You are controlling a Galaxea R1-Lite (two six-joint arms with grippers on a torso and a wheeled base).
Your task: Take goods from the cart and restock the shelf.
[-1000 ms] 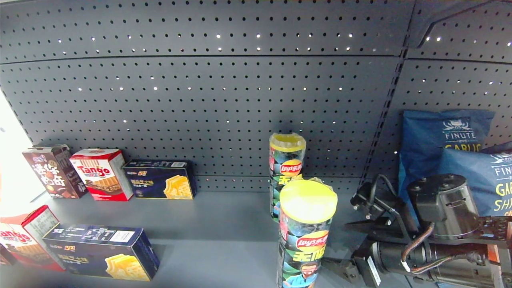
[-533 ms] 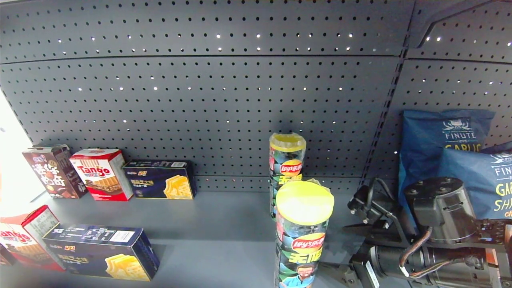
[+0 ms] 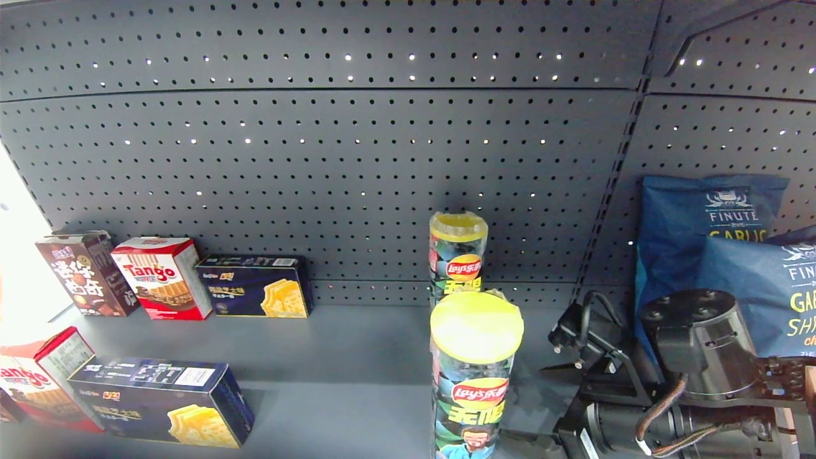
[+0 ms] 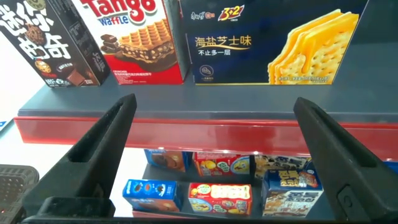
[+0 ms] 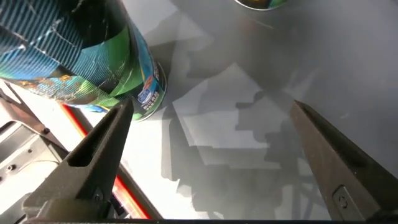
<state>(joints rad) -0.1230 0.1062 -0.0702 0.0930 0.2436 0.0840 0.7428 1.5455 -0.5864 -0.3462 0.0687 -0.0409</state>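
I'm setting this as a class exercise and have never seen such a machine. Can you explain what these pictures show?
It is a two-armed robot stocking a shop shelf. The picture of the whole shelf comes from a camera on its head; the other two from cameras on its wrists, each looking out between that arm's jaws. On the shelf stand snack boxes at the robot's left, two crisp tubes, the front tube before the back tube, and blue bags at its right. The right arm is beside the front tube. Both pairs of jaws stand open, holding nothing.
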